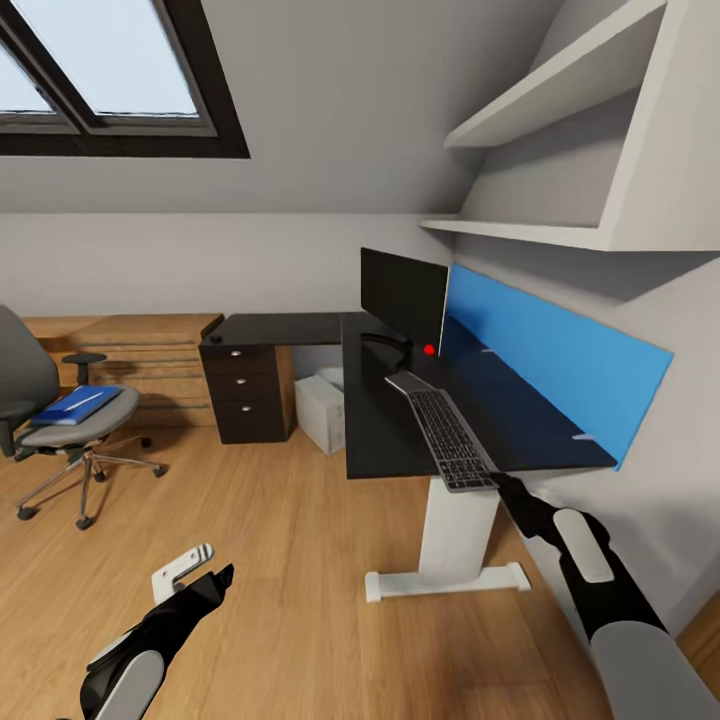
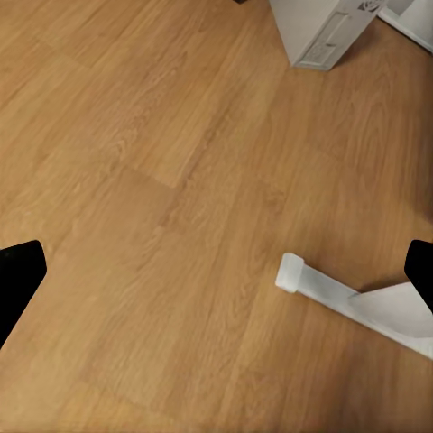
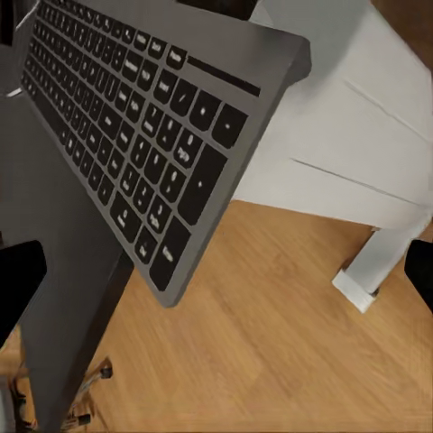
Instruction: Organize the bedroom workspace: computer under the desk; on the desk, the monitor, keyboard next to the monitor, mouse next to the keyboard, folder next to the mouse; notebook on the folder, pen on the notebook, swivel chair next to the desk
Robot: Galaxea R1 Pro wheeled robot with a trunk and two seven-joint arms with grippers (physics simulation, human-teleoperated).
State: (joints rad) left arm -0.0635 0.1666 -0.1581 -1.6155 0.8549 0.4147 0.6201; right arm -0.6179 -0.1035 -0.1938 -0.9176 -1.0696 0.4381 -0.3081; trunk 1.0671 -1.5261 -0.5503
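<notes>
**Keyboard at desk edge, right arm at its near end**

Counts: 1 desk (image 1: 390, 440), 1 monitor (image 1: 403, 295), 1 keyboard (image 1: 444, 432), 1 swivel chair (image 1: 45, 420), 1 folder (image 1: 76, 404), 1 computer (image 1: 322, 412), 2 arms.

Keyboard: slim, dark grey frame w/ black keys, lying lengthwise on the black desktop, its near end overhanging the desk's front edge. In the right wrist view the keyboard (image 3: 135, 144) sticks out past the dark desktop (image 3: 63, 298), wood floor (image 3: 271, 334) below. Monitor: black, stands at the back of the desk, beside the blue panel (image 1: 550, 355). Small red dot (image 1: 429, 349) at monitor's base; can't tell what it is.

Right gripper (image 1: 505, 487) sits at the keyboard's near end; can't tell if it's holding it or how wide the jaws stand.

Left gripper (image 1: 195, 575) low over the floor, well apart from desk; fingers spread wide, nothing between.

Folder: blue, flat on the chair seat, chair well left of desk. Computer: white box on floor under the desk, next to the dark drawer unit (image 1: 246, 385).
</notes>
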